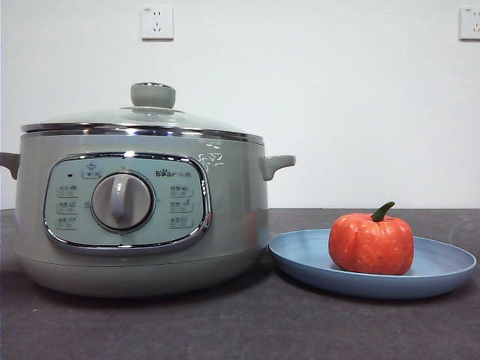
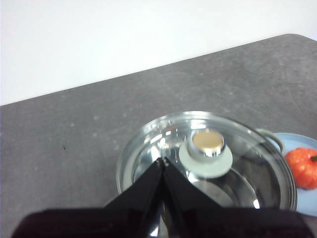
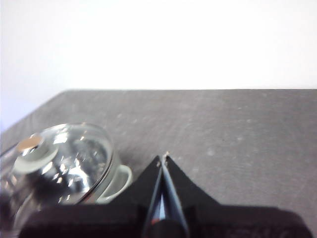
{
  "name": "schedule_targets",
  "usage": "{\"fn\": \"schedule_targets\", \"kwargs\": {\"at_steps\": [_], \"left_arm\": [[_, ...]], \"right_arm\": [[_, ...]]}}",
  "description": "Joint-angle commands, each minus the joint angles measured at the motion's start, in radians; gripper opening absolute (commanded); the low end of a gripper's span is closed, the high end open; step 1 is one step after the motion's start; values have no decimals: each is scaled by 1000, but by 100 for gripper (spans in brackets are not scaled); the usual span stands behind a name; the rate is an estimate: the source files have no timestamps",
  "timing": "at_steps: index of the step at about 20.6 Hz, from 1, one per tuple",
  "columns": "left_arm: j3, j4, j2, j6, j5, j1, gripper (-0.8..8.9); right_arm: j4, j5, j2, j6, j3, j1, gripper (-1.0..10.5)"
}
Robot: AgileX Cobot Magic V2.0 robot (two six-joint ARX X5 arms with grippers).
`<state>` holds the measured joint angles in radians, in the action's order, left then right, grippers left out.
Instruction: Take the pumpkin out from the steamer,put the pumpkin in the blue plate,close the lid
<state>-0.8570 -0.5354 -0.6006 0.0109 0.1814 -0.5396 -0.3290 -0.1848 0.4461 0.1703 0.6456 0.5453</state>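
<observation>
Pumpkin (image 1: 371,244) on the blue plate (image 1: 442,271), just beside the steamer (image 1: 142,217); lid (image 1: 142,120) seated on the chrome rim. All three steps apparently done, nothing left. Left gripper (image 2: 162,160) above the lid, jaws pressed together, empty; right gripper (image 3: 163,157) likewise, off to the side. Ribbed orange skin, curved green stem; domed glass; matte plate; speckled grey table (image 1: 225,322), slightly blurred.

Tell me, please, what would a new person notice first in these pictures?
First, the big sage-green steamer standing at the left of the dark table, with the lid closed on it. Next, the bright orange pumpkin sitting in the blue plate just beside the pot.
</observation>
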Motion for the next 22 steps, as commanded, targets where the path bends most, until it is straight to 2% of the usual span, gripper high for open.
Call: {"fn": "schedule_targets", "kwargs": {"at_steps": [1,6,8,15,22], "left_arm": [[84,45,79,-7,2,-5,-8],[95,-16,100,-4,-1,-5,-4],[95,-55,99,-4,-1,-4,-4],[95,-151,99,-4,-1,-4,-4],[95,-170,99,-4,-1,-4,-4]], "right_arm": [[18,-60,-24,53,-35,3,-16],[-21,-212,-19,57,-35,3,-16],[-32,-242,-19,57,-34,3,-16],[-90,-240,-19,57,-34,3,-16],[-154,-241,-19,57,-34,3,-16]]}}
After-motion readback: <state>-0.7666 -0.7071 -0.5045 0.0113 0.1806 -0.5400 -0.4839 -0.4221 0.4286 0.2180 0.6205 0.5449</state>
